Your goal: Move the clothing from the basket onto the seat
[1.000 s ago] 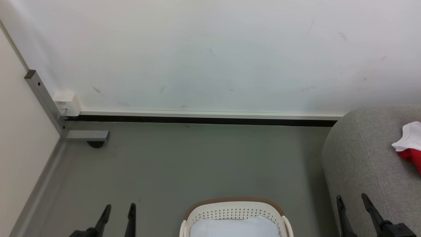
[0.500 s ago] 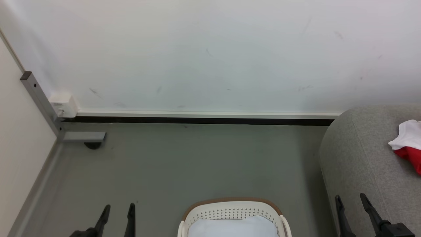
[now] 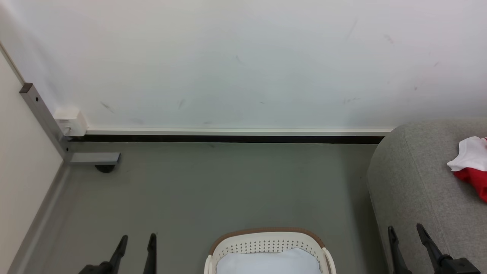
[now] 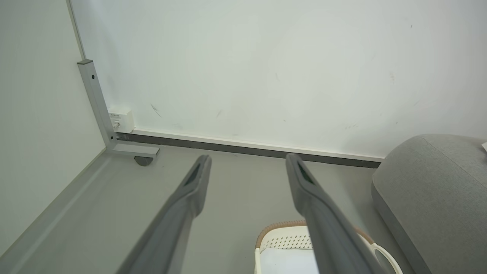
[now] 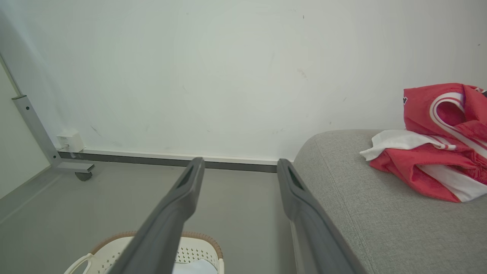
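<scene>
The red clothing (image 5: 437, 137) with white stripes lies bunched on the grey seat (image 5: 373, 213); in the head view the clothing (image 3: 471, 167) shows at the right edge on the seat (image 3: 414, 179). The cream basket (image 3: 268, 245) stands on the floor at bottom centre, with pale bluish padding (image 3: 268, 262) showing inside. My left gripper (image 3: 137, 241) hangs open left of the basket, above the floor. Over the seat's near corner, my right gripper (image 3: 407, 232) is open and empty. Both wrist views show the basket (image 4: 289, 243) (image 5: 190, 247) below spread fingers.
A white wall (image 3: 243, 64) with a dark baseboard runs across the back. A metal frame post with a foot and caster (image 3: 95, 160) stands at the left corner beside a small white box (image 3: 70, 120). Grey floor (image 3: 213, 190) stretches between wall, basket and seat.
The whole head view has shifted a little to the left and tilted a touch, so the camera has turned slightly. Both grippers keep their places and stay open.
</scene>
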{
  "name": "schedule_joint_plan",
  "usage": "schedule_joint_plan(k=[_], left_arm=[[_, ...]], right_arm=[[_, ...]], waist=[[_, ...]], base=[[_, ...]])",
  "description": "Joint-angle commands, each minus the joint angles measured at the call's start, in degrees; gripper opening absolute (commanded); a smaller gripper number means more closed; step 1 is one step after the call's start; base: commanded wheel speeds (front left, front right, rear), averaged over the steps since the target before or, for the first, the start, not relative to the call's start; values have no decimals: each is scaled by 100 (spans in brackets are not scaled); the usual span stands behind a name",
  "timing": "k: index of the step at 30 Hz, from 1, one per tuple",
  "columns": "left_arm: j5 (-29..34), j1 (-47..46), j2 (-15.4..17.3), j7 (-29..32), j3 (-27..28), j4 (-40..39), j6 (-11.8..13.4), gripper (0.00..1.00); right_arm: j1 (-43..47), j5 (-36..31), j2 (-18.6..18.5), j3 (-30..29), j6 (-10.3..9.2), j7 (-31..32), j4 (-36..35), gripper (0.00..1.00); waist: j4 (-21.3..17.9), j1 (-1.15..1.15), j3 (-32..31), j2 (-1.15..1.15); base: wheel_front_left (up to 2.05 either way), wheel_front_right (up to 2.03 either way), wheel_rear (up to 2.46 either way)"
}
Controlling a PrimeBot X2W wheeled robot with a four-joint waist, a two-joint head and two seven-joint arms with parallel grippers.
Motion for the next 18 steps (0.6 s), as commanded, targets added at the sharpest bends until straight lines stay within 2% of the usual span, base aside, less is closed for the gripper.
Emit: schedule_joint_plan(k=[1,18], left_arm=[[18,-19,13,-2,11,29,-8,100],[-127,-95,11,-2,-122,91,-64,100]], right_arm=[[-56,22,-15,-1,-13,-1,35,100],[-77,33,-15,-5,-13,-1,51,100]], waist=[[-1,0,-1,0],[-36,0,32,0]], base=[[0,0,0],[0,0,0]])
